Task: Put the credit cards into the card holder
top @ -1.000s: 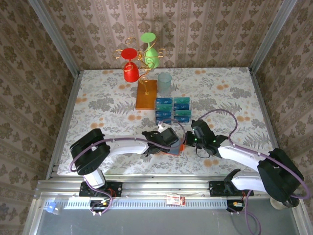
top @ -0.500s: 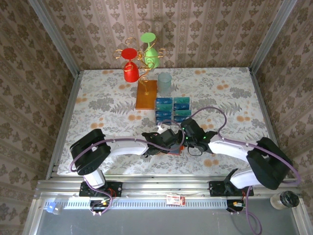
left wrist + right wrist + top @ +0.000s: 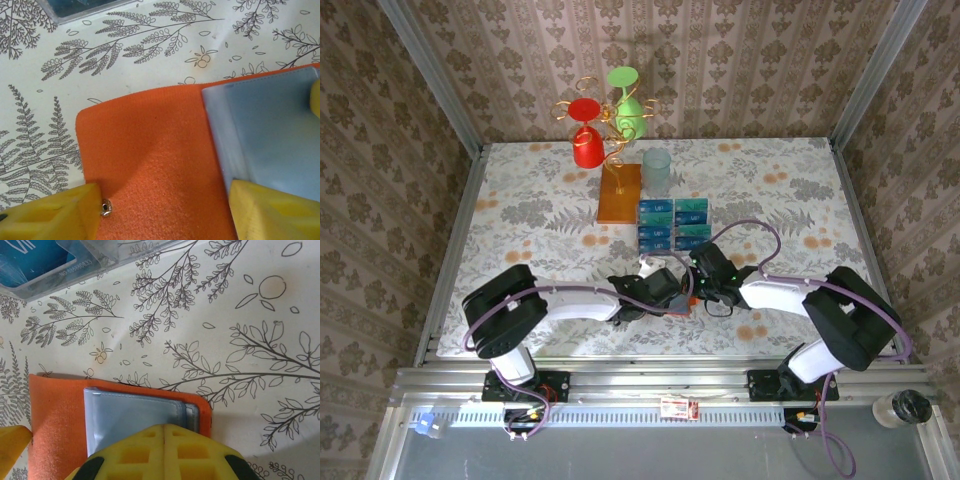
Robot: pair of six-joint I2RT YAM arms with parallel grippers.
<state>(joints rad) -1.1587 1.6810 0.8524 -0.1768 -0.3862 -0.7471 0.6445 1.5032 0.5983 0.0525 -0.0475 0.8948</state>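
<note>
The card holder (image 3: 150, 160) is laid open and flat on the fern-printed table (image 3: 520, 220), close to the near edge and about midway across. Its orange inner face is shown, with a small metal snap (image 3: 105, 206) at the near left and a clear sleeve (image 3: 270, 130) on the right. The left gripper (image 3: 160, 215) is held over it with its yellow fingers well apart, one beside the snap and one over the sleeve. The right gripper (image 3: 165, 450) is set on the sleeve with its fingers pressed together. The credit cards (image 3: 674, 222) are ranged in rows just beyond. On one blue card (image 3: 30, 260) a row of digits is printed, probably too blurred to be read.
</note>
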